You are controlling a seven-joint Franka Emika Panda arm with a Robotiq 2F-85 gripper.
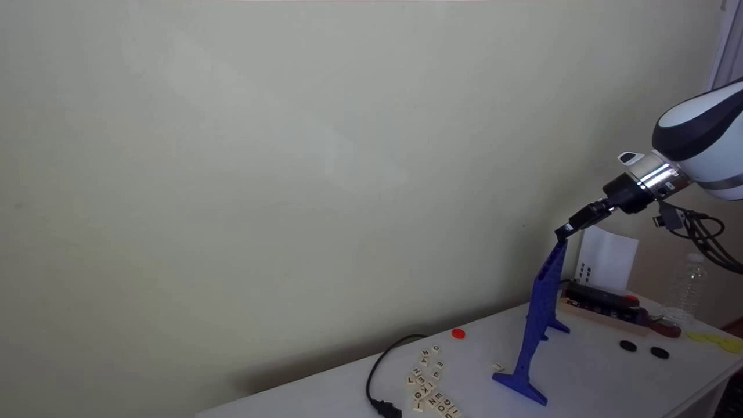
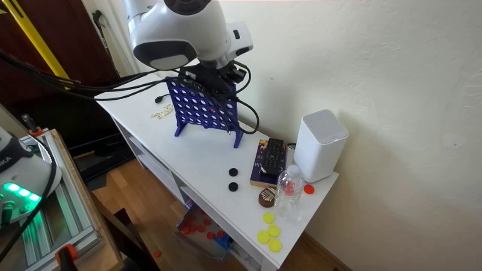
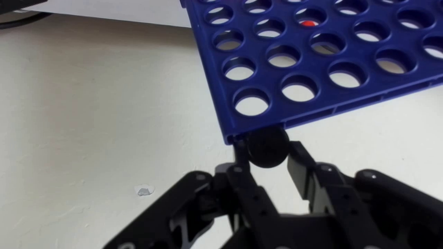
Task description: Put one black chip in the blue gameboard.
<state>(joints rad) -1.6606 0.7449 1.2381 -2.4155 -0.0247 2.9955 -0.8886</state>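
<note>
The jaws pinch the black chip (image 3: 268, 147) at the top corner of the blue gameboard (image 3: 313, 65) nearest the wall-side edge of the worktop (image 2: 203, 162), so insertion seems in hand, next calling for lining-up, then release.

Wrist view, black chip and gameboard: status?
Fingers closed on black chip. Chip at a top corner of the blue gameboard, not released; whether partly in, can't tell. No obstruction visible there.
</note>
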